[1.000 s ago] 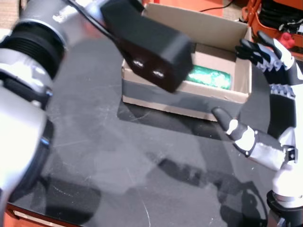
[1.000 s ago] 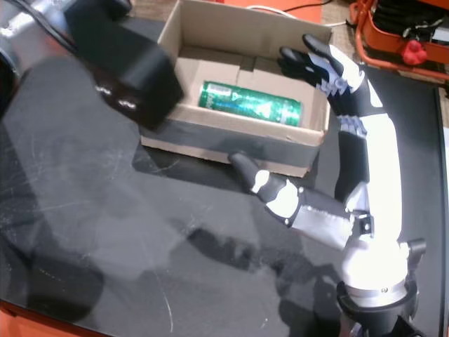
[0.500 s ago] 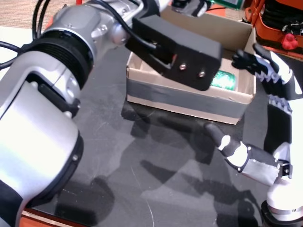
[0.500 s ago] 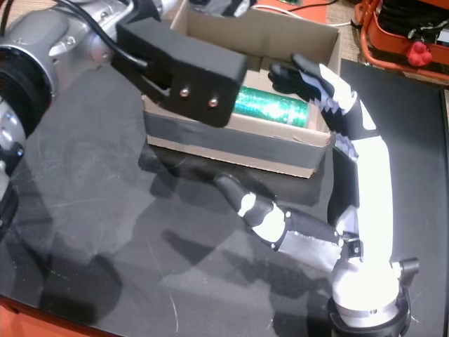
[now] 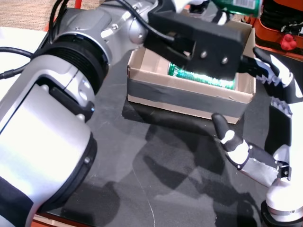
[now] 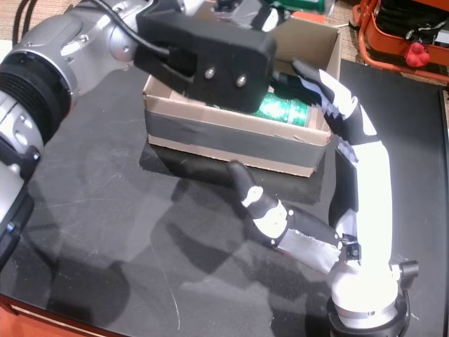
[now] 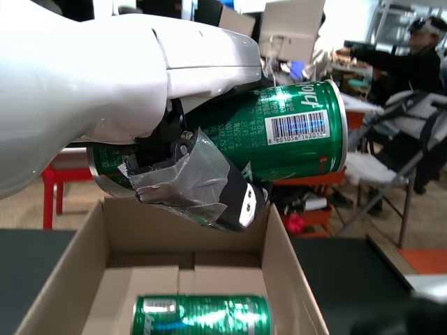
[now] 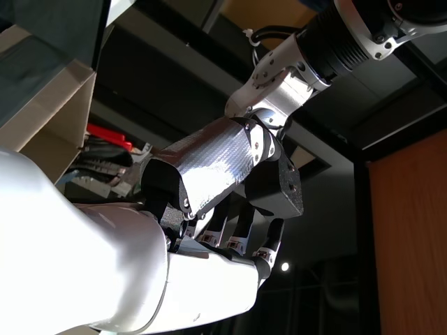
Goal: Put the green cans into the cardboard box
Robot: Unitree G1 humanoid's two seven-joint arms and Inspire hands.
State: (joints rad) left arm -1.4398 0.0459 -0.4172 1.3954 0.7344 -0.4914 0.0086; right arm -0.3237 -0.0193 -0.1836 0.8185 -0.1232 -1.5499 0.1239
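My left hand is shut on a green can, held on its side above the open cardboard box. In both head views that held can shows only at the top edge, past my left wrist's black camera block. A second green can lies on its side on the box floor, also seen in the other head view. My right hand is open beside the box's right end, fingers raised along the wall, thumb out over the table, holding nothing.
The box has grey tape across its front wall and stands on a black table. Orange equipment sits beyond the table's far right corner. My left arm covers the table's left side. A person sits in the room behind.
My left arm has swung right and farther out over the box with the can, now hiding more of the box's inside. The right hand has stayed by the box's right end.
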